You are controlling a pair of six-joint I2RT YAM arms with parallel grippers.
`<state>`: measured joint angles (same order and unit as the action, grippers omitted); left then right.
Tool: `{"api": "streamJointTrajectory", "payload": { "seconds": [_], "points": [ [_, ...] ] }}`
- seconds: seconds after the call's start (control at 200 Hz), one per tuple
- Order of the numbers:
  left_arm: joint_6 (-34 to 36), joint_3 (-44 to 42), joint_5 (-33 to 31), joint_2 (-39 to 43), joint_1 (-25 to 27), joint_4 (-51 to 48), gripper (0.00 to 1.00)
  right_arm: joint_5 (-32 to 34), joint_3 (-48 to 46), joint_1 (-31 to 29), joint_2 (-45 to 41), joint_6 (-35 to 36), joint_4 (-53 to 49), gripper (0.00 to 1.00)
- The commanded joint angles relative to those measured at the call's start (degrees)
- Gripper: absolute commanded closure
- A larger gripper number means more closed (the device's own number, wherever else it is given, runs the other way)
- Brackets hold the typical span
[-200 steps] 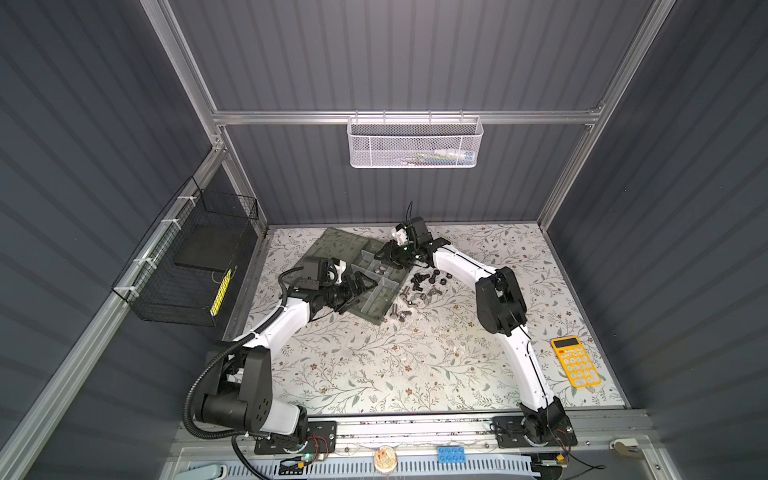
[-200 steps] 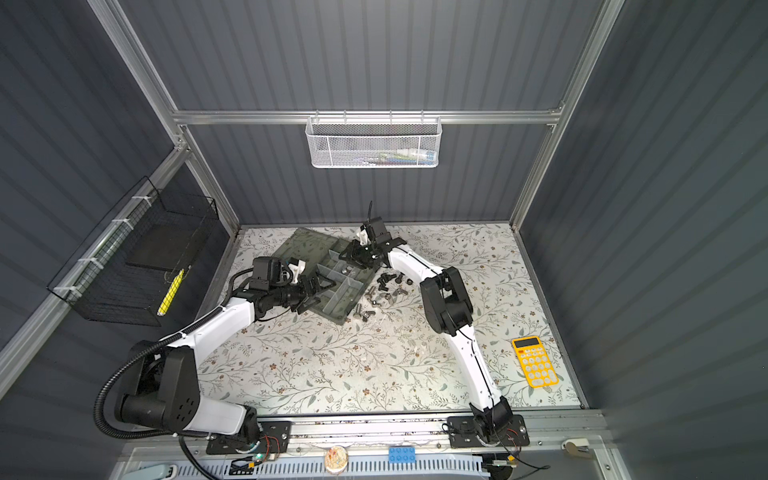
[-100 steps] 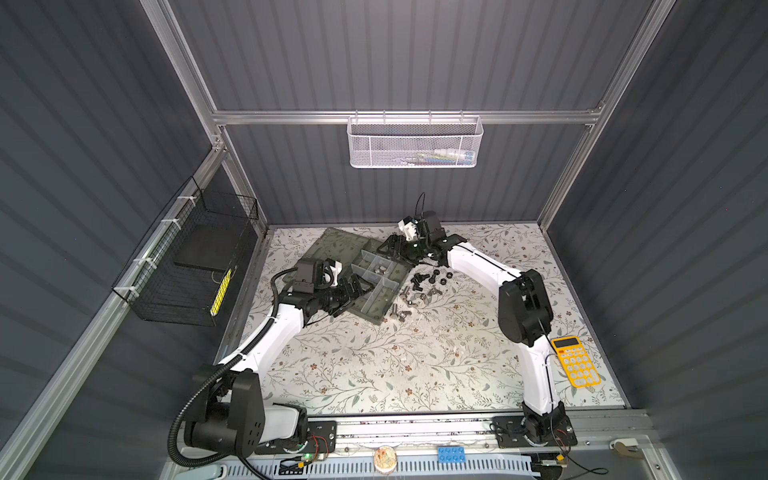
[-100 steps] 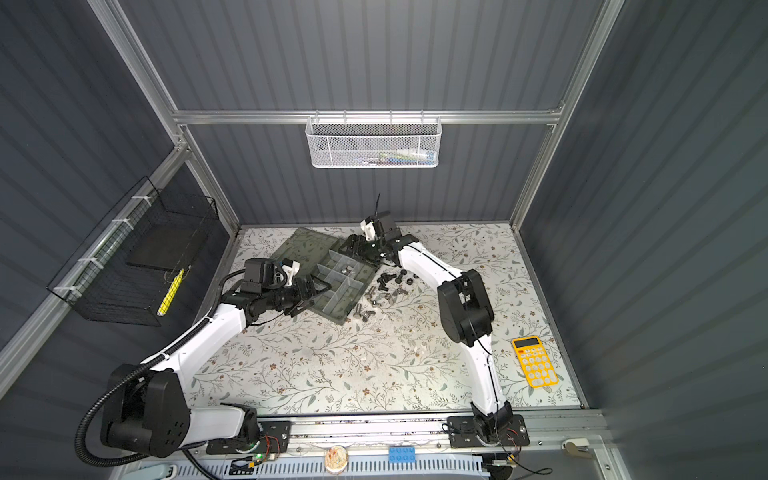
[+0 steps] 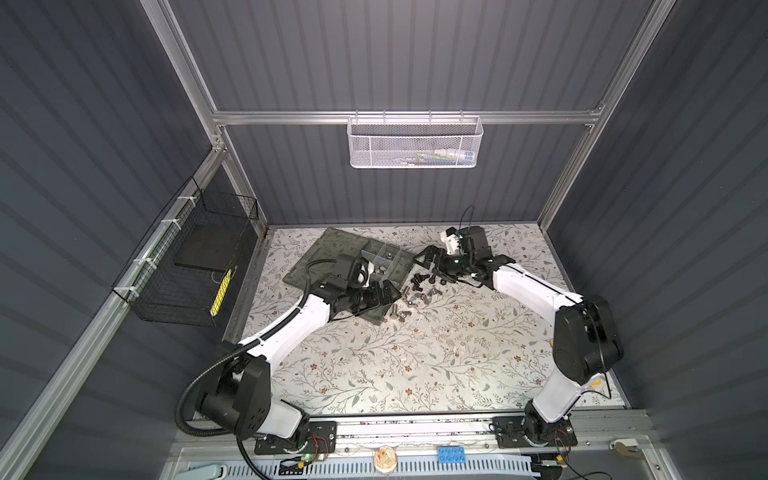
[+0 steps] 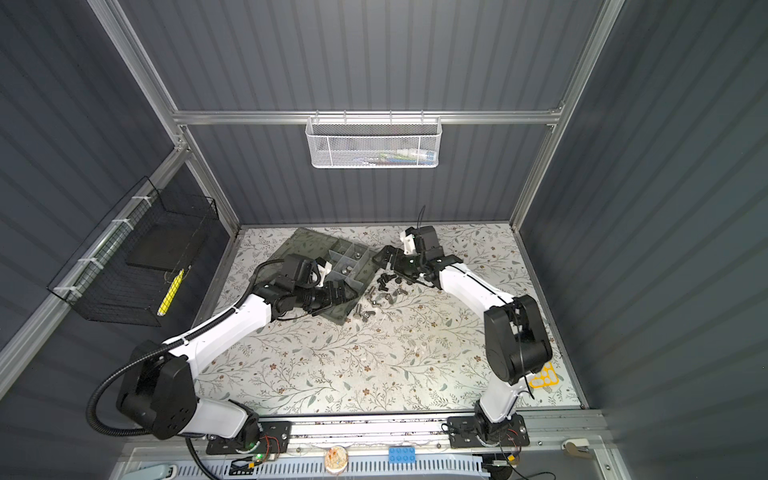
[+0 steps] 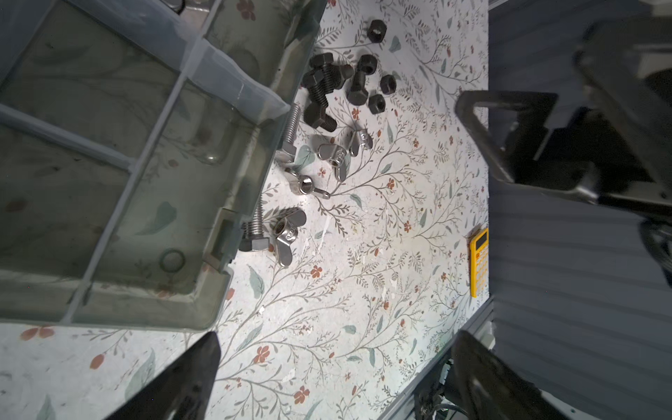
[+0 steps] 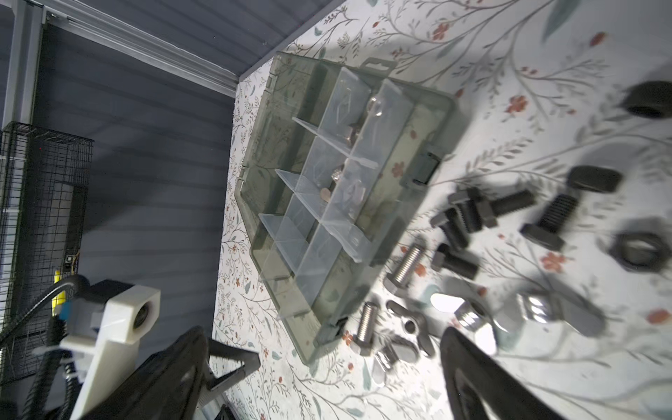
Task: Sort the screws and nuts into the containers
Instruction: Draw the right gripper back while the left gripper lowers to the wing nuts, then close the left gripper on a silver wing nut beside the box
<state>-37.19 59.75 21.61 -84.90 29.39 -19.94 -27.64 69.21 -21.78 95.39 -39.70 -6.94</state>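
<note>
Your left gripper [image 5: 384, 291] hangs with its jaws wide apart and nothing between them, low over the near corner of the box [image 5: 397, 268]. In the left wrist view its fingers [image 7: 189, 374] frame bare table [image 7: 345, 309] just off that corner.

Your right gripper [image 5: 428, 259] is spread just as wide and also holds nothing. It sits above the far end of the loose heap, near the box's far right corner.

The box lies askew toward the table's far left corner, with its lid [image 5: 332, 249] open flat on the side facing that corner.

The screws [image 7: 320, 116] and nuts [image 7: 376, 102] lie on the table in a strip just beside the box's right edge:
- The black screws are bunched at the far end of the strip, with the black nuts scattered around them.
- Two silver screws lie close against the box wall.
- The wing nuts [image 7: 336, 156] lie among the silver screws, toward the near end of the strip.

A few silver pieces already sit in the small inner compartments [image 8: 363, 120] of the box. They are too blurred for you to tell screws from nuts.

The calculator [image 7: 478, 262] lies by the table's right edge, well apart from the heap. In a top view it shows only partly behind the right arm.
</note>
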Motion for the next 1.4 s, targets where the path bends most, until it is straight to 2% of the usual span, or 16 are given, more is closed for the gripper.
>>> {"api": "streamJointTrajectory", "payload": {
  "seconds": [0.0,0.155,0.28,0.48,0.715,0.971,1.166,1.261,1.391],
  "points": [
    [1.9,3.4,-5.6,-3.0,2.9,-1.3,0.0,1.5,-5.7,1.5,-6.3,3.0,1.8,0.01],
    [3.0,7.8,-9.7,-8.9,8.2,-2.0,0.01,2.4,-14.8,3.3,-14.8,5.9,1.4,0.01],
    [4.5,11.7,-11.6,-14.9,10.0,-3.1,0.04,2.8,-20.6,3.8,-20.5,8.2,0.8,0.01],
    [7.6,17.8,-13.7,-23.5,11.5,-6.1,0.13,1.2,-29.2,6.1,-25.8,5.4,4.3,0.01],
    [9.7,18.6,-15.2,-27.3,11.6,-7.0,0.26,0.5,-34.3,6.2,-26.9,3.2,7.2,0.01],
    [10.4,18.3,-16.1,-30.3,11.6,-7.1,0.38,-0.3,-34.0,6.2,-24.3,3.3,8.3,0.01],
    [10.7,18.6,-16.7,-31.4,11.8,-7.8,0.52,-1.2,-34.3,6.2,-22.6,2.1,10.3,0.01],
    [10.6,18.6,-17.0,-31.6,12.0,-7.9,0.62,-1.4,-34.4,6.2,-22.1,2.1,10.5,0.01],
    [10.7,18.6,-18.1,-31.6,12.3,-8.6,0.63,-1.4,-34.5,6.2,-21.6,2.1,10.7,0.01]
  ]
}}
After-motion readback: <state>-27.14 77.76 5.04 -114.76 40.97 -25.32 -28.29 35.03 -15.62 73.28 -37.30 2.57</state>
